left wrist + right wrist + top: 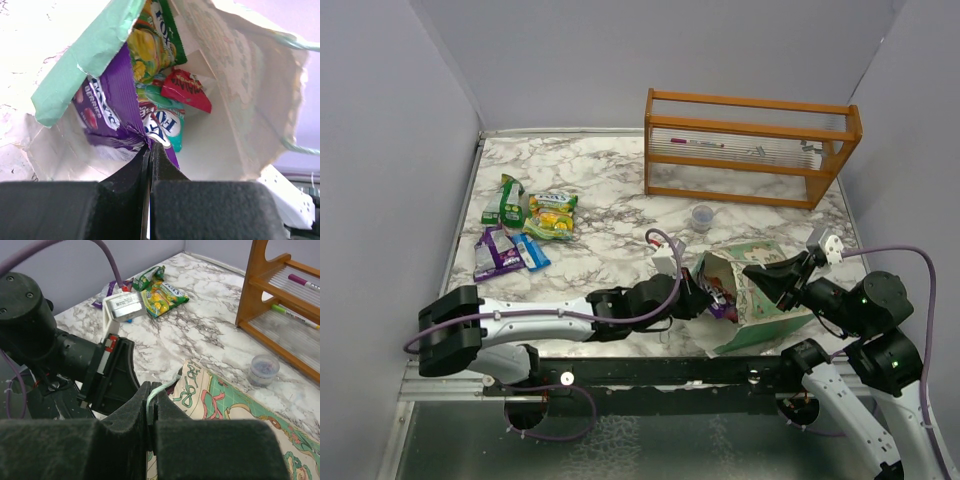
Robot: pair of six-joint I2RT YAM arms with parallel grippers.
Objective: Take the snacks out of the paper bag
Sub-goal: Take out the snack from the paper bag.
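snacks (pixel 150 55) in bag: risk note

left hand (pixel 150 150) is clamped on a corner of the glossy purple packet (pixel 112 107) inside the pale mint-green paper bag (pixel 235 100), which lies on its side at the near right of the marble bench (pixel 610 190). right hand (pixel 151 395) is closed on the bag's thin handle string (pixel 161 387).

risks: the slick corner slips free, or the string tears and the bag drags along.

packets look crinkly and loosely overlapping.

Paper bag (pixel 760 300) on its side on marble table (pixel 610 190), left gripper (pixel 705 297) at its mouth, right gripper (pixel 757 272) at its top edge, snacks (pixel 552 215) grouped far left.
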